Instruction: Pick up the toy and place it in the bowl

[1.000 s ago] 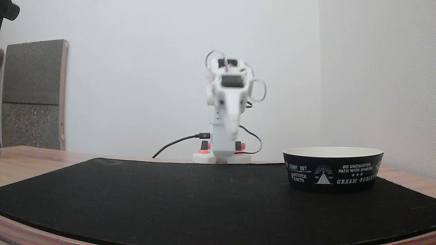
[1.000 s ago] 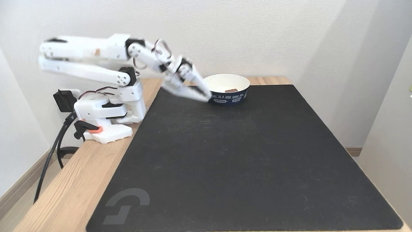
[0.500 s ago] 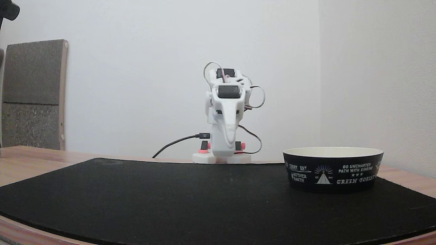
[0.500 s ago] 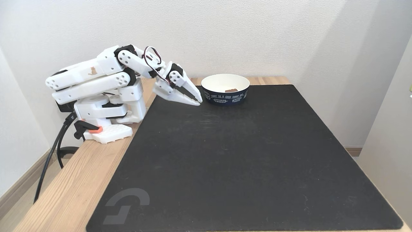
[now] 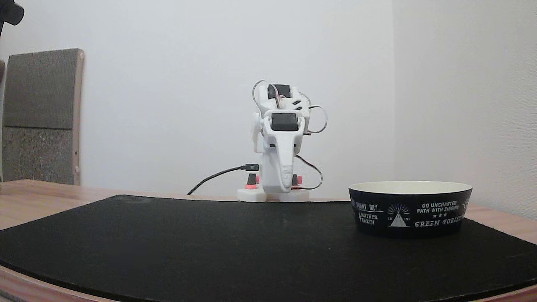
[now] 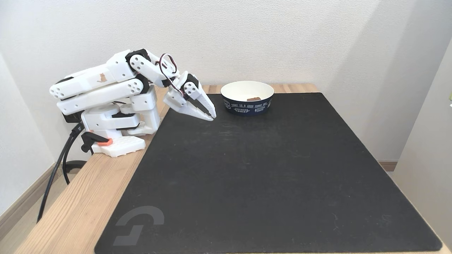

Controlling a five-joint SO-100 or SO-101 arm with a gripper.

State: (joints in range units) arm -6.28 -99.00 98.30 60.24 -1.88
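The arm (image 6: 106,84) is folded low over its white base (image 6: 118,144), which stands on the wooden table (image 6: 74,204) at the left edge of the black mat (image 6: 265,176) in a fixed view taken from above. The gripper (image 6: 211,117) points down and to the right, its tips just above the mat near that mat's far left corner. The two fingers (image 6: 197,106) come together at the tips, with a narrow gap and nothing between them — the gripper is closed and empty. In the low fixed view the gripper (image 5: 287,184) hangs straight down in front of the base (image 5: 272,195), tips together, with a black cable (image 5: 218,174) running off to the left behind it.

The bowl (image 6: 247,97) sits on the mat's far edge, to the right of the gripper and apart from it. Its outside is dark with white lettering; its inside is cream. The toy (image 6: 254,98) — a small dull-red block — lies inside the bowl on the cream floor, toward the right of centre in the view from above. In the low fixed view the bowl (image 5: 410,208) stands at the right on the mat (image 5: 209,243), and its wall hides the contents.
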